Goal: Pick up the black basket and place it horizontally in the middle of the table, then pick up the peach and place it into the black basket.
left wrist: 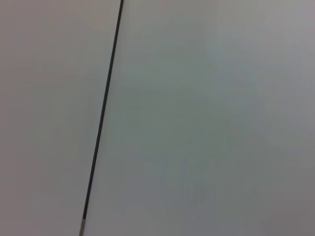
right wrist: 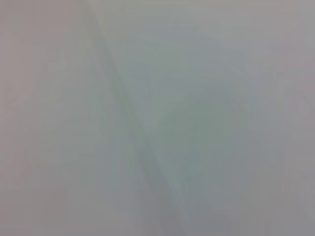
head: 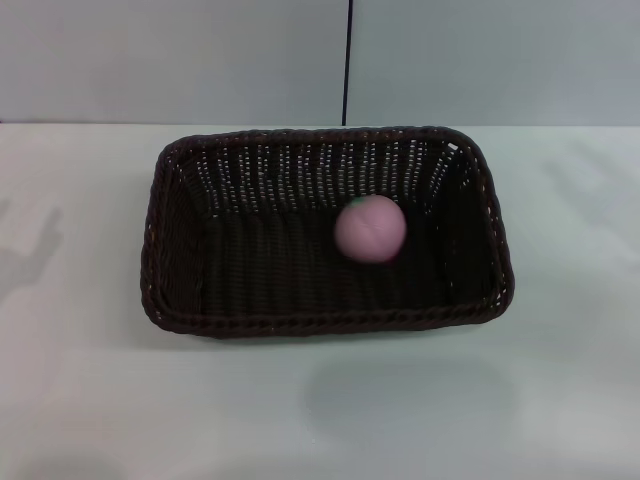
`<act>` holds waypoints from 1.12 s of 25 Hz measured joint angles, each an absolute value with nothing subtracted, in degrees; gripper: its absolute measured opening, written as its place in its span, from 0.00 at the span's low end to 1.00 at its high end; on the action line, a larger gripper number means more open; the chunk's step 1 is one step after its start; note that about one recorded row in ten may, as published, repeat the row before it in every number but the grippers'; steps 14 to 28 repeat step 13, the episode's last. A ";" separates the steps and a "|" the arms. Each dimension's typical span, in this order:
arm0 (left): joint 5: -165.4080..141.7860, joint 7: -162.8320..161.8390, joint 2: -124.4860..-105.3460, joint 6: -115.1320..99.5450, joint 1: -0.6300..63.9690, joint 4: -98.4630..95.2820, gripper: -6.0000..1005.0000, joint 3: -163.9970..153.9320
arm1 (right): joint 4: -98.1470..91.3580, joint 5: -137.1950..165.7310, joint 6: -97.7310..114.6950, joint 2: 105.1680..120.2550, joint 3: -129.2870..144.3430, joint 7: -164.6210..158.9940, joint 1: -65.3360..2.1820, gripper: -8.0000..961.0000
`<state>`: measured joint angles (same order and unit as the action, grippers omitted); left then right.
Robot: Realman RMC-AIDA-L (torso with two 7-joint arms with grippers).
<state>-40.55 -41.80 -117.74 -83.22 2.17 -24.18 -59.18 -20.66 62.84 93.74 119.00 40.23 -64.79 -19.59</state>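
Observation:
The black basket (head: 200, 270) lies lengthwise across the middle of the white table (head: 90, 400) in the head view. The pink peach (head: 370, 228) is inside the basket, right of its centre; its outline is smeared. Neither gripper shows in any view. A faint arm shadow lies on the table at the far left. The left wrist view shows only a pale wall with a thin dark seam (left wrist: 103, 113). The right wrist view shows only a blurred pale surface.
A pale wall stands behind the table, with a dark vertical seam (head: 348, 60) above the basket. White tabletop surrounds the basket on all sides.

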 joint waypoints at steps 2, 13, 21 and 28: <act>-40.25 -39.91 -117.85 -83.88 2.05 -23.50 0.69 -58.32 | -7.02 52.73 94.16 119.18 40.22 -44.26 -19.91 0.77; -39.90 -33.08 -118.32 -91.26 5.31 -10.63 0.69 -50.55 | 3.10 45.88 91.49 119.44 38.57 -28.68 -22.08 0.77; -39.90 -33.08 -118.32 -91.26 5.31 -10.63 0.69 -50.55 | 3.10 45.88 91.49 119.44 38.57 -28.68 -22.08 0.77; -39.90 -33.08 -118.32 -91.26 5.31 -10.63 0.69 -50.55 | 3.10 45.88 91.49 119.44 38.57 -28.68 -22.08 0.77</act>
